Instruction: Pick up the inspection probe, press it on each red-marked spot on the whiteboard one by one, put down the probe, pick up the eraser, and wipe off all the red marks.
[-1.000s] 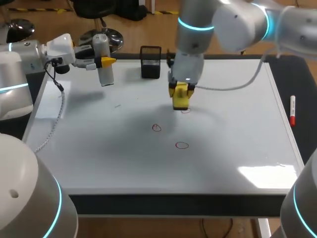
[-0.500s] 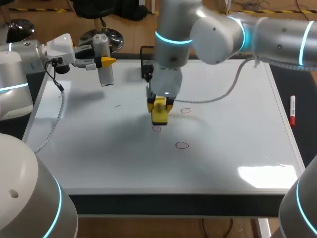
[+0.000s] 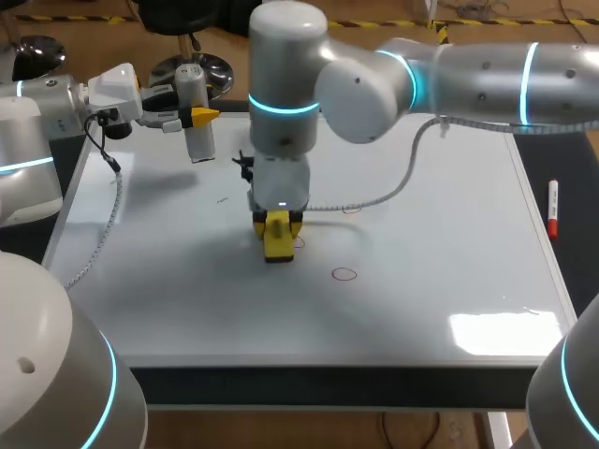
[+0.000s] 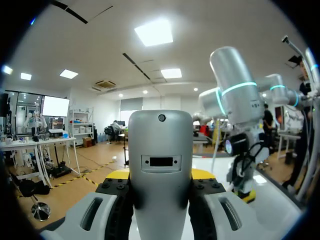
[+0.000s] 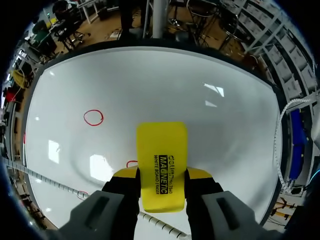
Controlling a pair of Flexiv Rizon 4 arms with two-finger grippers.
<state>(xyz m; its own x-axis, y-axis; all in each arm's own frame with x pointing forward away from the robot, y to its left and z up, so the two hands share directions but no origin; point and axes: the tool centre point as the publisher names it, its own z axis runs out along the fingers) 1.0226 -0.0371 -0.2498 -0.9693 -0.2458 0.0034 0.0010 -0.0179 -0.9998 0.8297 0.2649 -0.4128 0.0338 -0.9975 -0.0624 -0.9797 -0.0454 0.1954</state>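
The yellow eraser [image 3: 278,240] is held just above the whiteboard [image 3: 449,215], left of the middle, with my right gripper [image 3: 278,227] shut on it from above. It covers most of one red circle [image 3: 299,243]. A second red circle [image 3: 344,274] lies in front of it to the right, and a faint third [image 3: 351,210] beside the cable. In the right wrist view the eraser [image 5: 161,167] stands between the fingers, with one red circle [image 5: 93,117] ahead and a red trace [image 5: 131,163] at its side. My left gripper [image 3: 192,117] holds the grey probe [image 3: 195,112] above the far left corner; the probe [image 4: 161,165] sits clamped between its fingers.
A red marker [image 3: 552,208] lies on the dark strip past the board's right edge. A grey cable [image 3: 374,199] trails from my right arm across the board. A white cable [image 3: 103,224] hangs from my left arm over the board's left edge.
My right arm has carried the eraser leftward and toward the front, from the far red circle to just above the left one. The left arm and probe have not moved.
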